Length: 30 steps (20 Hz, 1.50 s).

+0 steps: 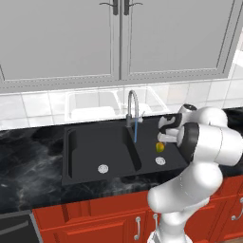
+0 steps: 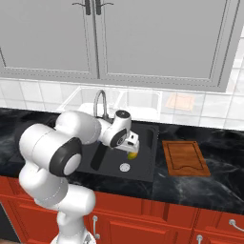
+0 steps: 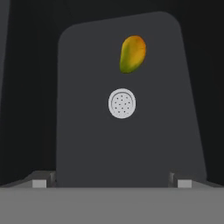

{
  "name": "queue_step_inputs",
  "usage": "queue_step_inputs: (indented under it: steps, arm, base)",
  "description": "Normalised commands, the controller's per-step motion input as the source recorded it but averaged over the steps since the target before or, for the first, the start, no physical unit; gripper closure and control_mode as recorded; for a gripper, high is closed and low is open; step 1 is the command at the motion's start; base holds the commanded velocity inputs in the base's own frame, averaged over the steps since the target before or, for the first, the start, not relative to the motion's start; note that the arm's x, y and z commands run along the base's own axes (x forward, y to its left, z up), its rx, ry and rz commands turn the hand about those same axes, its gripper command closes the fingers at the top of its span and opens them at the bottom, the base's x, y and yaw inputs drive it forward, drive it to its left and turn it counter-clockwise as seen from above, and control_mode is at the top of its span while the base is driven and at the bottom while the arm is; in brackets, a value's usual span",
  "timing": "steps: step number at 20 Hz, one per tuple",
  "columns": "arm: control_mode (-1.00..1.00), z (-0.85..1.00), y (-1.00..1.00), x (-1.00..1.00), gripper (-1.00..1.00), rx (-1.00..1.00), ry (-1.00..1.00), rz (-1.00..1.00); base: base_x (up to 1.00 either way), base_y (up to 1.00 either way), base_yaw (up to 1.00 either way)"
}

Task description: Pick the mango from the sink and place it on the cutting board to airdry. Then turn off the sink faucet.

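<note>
- the gripper (image 3: 112,181) hangs above the right-hand basin with its jaws spread wide and nothing between them; in the hand view the two light grey fingertips (image 3: 40,180) stand far apart at the bottom edge.
- the mango (image 3: 132,54) lies on the basin floor ahead of the hand, beyond the round silver drain (image 3: 122,103) and a little to the right of the line between the fingertips; it is apart from the drain, not touching it.
- its long axis runs nearly straight up the hand view, leaning slightly to the right at the top, so it lies roughly across the line joining the fingertips; by my judgement the jaws would close over its narrow width with little or no roll of the wrist.
- the coming move turns on that offset: the hand must go forward past the drain, a touch to the right, then down.
- from the left base view the mango (image 1: 160,147) sits just under the wrist, in the sink (image 1: 85,156), near the basin's back wall.
- the sink faucet (image 1: 133,108) runs a thin blue stream beside the divider between the basins.
- the cutting board (image 2: 185,157) lies on the counter just right of the sink, bare.
</note>
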Motion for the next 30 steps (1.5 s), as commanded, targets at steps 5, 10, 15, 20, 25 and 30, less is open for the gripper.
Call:
queue_step_inputs:
  steps: [5,10,15,20,25,30]
  arm:
    - [-1.00,-0.10,-0.04,0.11,-1.00,0.00,0.00,0.00]
    - [-1.00,-0.11,-0.01,0.13,-1.00,0.00,0.00,0.00]
    - [-1.00,-0.10,-0.01,0.17,-1.00,0.00,0.00,0.00]
    - [-1.00,-0.11,0.00,0.19,-1.00,0.00,0.00,0.00]
    - [-1.00,-0.13,-0.06,0.16,-1.00,0.00,0.00,0.00]
    - [-1.00,-0.15,-0.07,0.10,-1.00,0.00,0.00,0.00]
  base:
    - [0.00,0.00,0.00]
    - [0.00,0.00,0.00]
    - [0.00,0.00,0.00]
    - [0.00,0.00,0.00]
    - [0.00,0.00,0.00]
    - [0.00,0.00,0.00]
